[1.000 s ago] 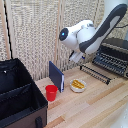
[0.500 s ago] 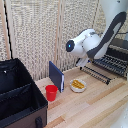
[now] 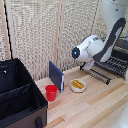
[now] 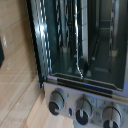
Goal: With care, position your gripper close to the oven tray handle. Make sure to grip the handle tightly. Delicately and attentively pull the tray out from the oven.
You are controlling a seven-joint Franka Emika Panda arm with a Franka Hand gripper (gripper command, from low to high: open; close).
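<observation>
From what I can see, the oven's open glass door sticks out over the table, its front edge [image 3: 96, 76] just beside and below where my arm's end sits. My gripper's fingers are hidden in both views, so I cannot tell if they are spread or pinching something. Both views show the oven's glass door, the wrist view alone its knobs [image 4: 56, 99]; the exterior alone shows the arm, red cup [image 3: 51, 92] and dish [image 3: 77, 85].

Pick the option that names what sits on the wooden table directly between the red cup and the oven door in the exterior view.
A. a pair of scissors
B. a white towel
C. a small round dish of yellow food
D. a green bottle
C: the small round dish of yellow food lies on the wooden table, with the red cup on the exterior view's left and the oven door on its right.
</observation>
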